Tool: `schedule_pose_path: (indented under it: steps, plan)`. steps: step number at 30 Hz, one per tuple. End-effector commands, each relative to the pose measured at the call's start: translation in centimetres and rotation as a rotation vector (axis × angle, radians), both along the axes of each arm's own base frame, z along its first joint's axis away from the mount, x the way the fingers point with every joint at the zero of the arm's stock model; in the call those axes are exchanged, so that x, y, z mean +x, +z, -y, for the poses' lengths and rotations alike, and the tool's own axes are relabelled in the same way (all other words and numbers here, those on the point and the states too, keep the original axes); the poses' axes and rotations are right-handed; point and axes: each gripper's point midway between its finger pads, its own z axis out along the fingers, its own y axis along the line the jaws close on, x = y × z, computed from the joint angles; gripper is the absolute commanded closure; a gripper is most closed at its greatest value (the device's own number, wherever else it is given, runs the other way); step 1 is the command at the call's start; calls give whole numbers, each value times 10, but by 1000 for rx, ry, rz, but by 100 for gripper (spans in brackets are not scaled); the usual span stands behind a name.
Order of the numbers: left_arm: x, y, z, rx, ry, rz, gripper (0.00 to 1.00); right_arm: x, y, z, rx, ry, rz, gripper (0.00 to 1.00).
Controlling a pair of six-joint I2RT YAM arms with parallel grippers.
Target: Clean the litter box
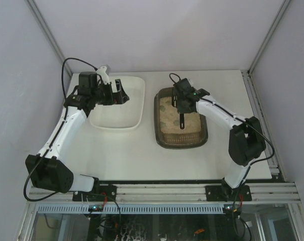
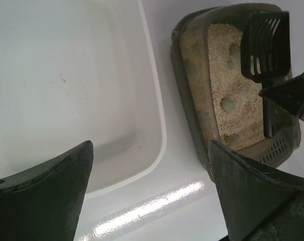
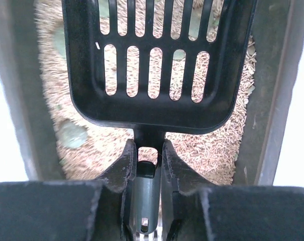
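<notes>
We've got the litter box (image 1: pixel 181 144) right of centre on the table (image 1: pixel 141 155), with the white tray (image 1: pixel 119 113) just beside it on its left. We'd call it a stiff plastic tub, weighted by loose litter that will slide if tipped, and the wide rim looks like the place to take hold. The right gripper (image 3: pixel 148 153) hangs over the litter, pinching the neck of the black scoop (image 3: pixel 152 113). The left gripper (image 2: pixel 150 145) is spread wide above the white tray's edge, the box off to one side. We see greenish clumps (image 3: pixel 71 134) dotting the grains.
</notes>
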Motion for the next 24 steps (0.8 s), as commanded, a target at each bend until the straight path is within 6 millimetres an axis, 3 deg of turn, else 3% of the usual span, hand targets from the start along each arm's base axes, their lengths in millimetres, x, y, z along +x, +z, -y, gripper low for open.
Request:
schedule_pose_path:
  steps: [1,6,9,15,19,24]
  plan:
    - [0,51,21,24,-215,98,0,-5,58,-19,120,82,82,100]
    - [5,71,45,-14,-352,89,0,-29,62,-34,163,149,19,100]
    - [4,68,76,-35,-464,56,0,-47,69,-47,180,200,29,100]
    - [-2,33,128,46,-667,-21,0,-72,80,-72,259,292,34,100]
    - [11,6,137,73,-668,-71,0,-80,83,-77,254,312,39,100]
    - [15,-12,144,56,-676,-121,0,-85,86,-86,264,348,48,100]
